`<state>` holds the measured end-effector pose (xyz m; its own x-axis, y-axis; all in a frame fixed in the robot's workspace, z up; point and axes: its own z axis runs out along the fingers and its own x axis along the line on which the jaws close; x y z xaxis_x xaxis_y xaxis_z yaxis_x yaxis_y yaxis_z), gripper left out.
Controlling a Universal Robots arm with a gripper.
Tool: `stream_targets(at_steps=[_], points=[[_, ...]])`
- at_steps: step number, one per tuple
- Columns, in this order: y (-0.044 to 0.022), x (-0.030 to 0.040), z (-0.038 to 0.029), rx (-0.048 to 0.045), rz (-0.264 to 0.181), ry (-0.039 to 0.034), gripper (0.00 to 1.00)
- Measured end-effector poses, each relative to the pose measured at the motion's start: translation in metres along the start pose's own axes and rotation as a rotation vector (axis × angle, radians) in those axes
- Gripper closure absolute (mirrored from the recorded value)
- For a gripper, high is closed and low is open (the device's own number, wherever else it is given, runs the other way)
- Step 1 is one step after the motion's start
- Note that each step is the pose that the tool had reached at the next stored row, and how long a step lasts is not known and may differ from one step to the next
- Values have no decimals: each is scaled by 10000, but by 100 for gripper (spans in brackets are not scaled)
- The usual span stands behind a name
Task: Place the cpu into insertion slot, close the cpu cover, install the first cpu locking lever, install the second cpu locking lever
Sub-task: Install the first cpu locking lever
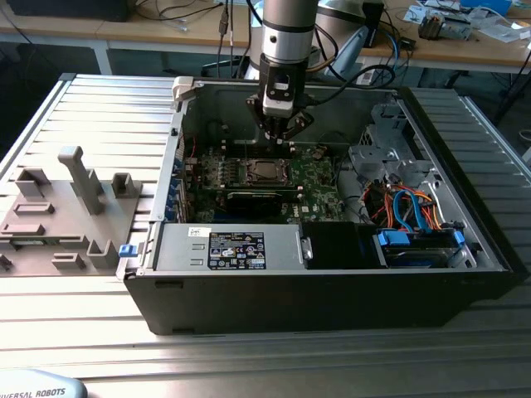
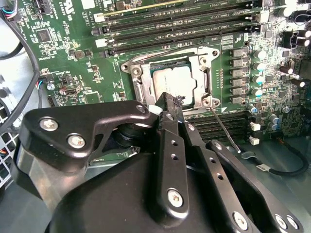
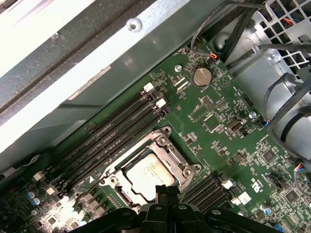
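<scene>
The cpu (image 2: 171, 80) (image 3: 147, 174) lies flat in the insertion slot (image 1: 261, 172) on the green motherboard, silver top showing. The cpu cover (image 2: 138, 73) (image 3: 167, 141) is down over it, framing the chip through its window. A thin metal locking lever (image 2: 224, 130) slants away from one corner of the socket, its hooked end off the frame. My gripper (image 1: 279, 139) (image 2: 169, 99) (image 3: 167, 190) hangs just above the socket's edge, black fingers together, shut on nothing.
The open computer case (image 1: 332, 290) surrounds the board. Long black memory slots (image 2: 184, 19) (image 3: 112, 131) run beside the socket. A drive cage with cables (image 1: 398, 199) stands at the exterior view's right. A grey fixture block (image 1: 75, 207) lies outside the case, at the exterior view's left.
</scene>
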<state>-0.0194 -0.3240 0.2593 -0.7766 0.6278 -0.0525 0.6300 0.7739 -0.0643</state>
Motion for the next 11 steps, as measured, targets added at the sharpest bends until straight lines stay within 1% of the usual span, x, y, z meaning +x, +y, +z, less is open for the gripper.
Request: stream_targets(at_steps=[11], points=[[0,0,0,-5,-91,-6,89]])
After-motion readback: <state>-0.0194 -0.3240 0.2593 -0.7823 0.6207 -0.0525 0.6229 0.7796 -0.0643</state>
